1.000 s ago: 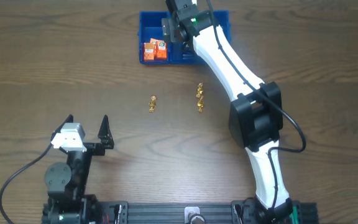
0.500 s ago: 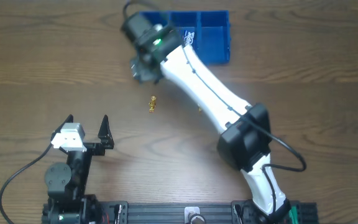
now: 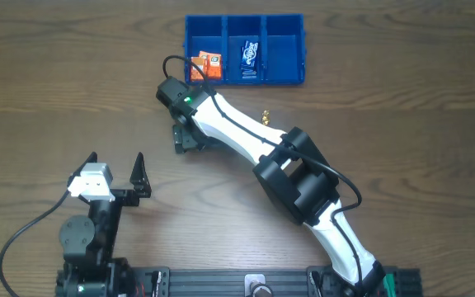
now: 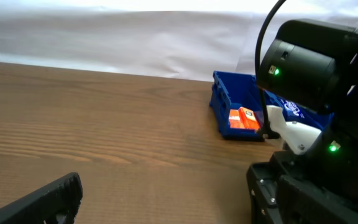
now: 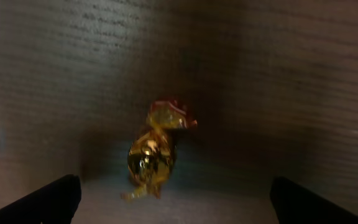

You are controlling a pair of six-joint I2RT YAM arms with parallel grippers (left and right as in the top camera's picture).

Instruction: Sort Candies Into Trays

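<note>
The right claw (image 3: pixel 185 137) hangs wide over a gold candy (image 5: pixel 152 157), seemingly close to the bench (image 3: pixel 402 124), bare wood around. The left claw (image 3: pixel 115 165) gapes wide, well apart.

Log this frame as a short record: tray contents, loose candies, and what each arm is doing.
tray: blue tray, three compartments
left compartment: orange candies
middle compartment: blue-wrapped candy
right gripper: fingers open, low over a gold candy, not gripping it
loose: second gold candy beside the right arm
left gripper: fingers open, holding nothing, near its base
</note>
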